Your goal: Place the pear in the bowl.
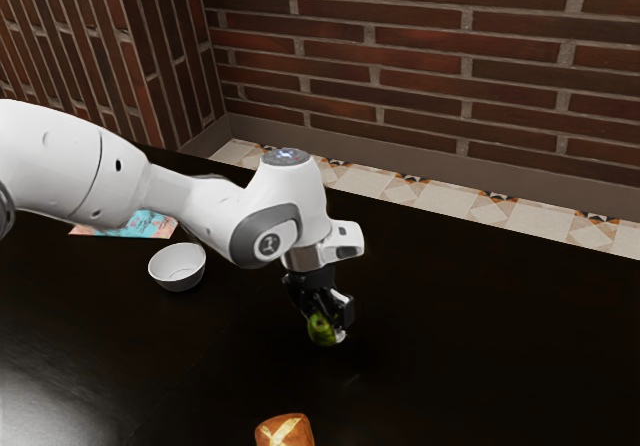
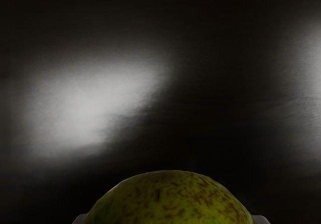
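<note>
"Dark red brick walls [image 1: 400, 56] stand behind, above a strip of patterned tiles [image 1: 380, 183], and the table [image 1: 480, 306] is glossy black. Any writing in the exterior view?"

"There's print on the pink and turquoise packet [image 1: 130, 226], at ten o'clock from the gripper [image 1: 329, 329], too small to read. The arm [image 1: 290, 191] carries a round badge [image 1: 268, 245] on its grey joint cap. I can't make out its letters either."

"And where's the pear [image 1: 320, 328]?"

"Down at the gripper's tips, pinched between the two fingers. I can't tell whether it touches the table. It looks yellow-green, partly shaded by the black gripper."

"What else is around it?"

"The white bowl [image 1: 178, 267] is at ten o'clock from the pear, nearer than the packet, and well apart from the gripper. A golden-brown bread roll [image 1: 285, 431] with a pale cross on top lies at seven o'clock."

"Now the wrist view?"

"The pear's rounded side is close under the hand, with a pale fingertip [image 2: 261, 219] on either side of it. Its green skin is freckled and streaked with reddish brown. Beyond it, whitish glare spreads over the dark tabletop."
</note>
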You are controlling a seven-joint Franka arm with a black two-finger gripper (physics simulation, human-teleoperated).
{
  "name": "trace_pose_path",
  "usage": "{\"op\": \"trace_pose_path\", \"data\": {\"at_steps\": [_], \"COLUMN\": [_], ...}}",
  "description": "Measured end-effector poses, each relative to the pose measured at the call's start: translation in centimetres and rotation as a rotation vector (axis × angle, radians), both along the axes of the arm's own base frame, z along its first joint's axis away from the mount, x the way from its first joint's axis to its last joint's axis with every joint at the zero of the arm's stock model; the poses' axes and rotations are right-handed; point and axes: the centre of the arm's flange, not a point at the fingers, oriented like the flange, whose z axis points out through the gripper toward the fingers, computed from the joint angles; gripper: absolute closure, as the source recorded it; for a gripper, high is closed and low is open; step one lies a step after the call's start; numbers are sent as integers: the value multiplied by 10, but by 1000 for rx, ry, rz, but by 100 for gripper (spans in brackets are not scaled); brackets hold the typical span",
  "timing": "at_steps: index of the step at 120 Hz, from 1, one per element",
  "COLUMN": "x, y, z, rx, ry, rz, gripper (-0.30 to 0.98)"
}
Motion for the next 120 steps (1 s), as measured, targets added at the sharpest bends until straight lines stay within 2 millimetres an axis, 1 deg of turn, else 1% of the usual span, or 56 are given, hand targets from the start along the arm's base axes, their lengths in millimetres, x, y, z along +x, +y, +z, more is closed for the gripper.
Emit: {"op": "trace_pose_path", "data": {"at_steps": [9, 30, 41, 56, 72, 80, 87, 98, 106, 111, 120], "x": [8, 18, 33, 52, 64, 67, 67, 65, 62, 60, 58], "y": [21, 64, 96, 150, 203, 231, 251, 268, 284, 290, 294], "z": [14, 34, 52, 69, 73, 75, 77, 79, 78, 74, 62], "rx": [32, 85, 109, 143, 174, 189, 198, 203, 207, 207, 203], "ry": [0, 23, 25, 39, 71, 86, 99, 117, 133, 144, 170], "rz": [23, 69, 104, 156, 192, 212, 223, 218, 220, 215, 195], "gripper": [48, 50, 51, 51, 51, 46, 43, 40, 38, 37, 36]}}
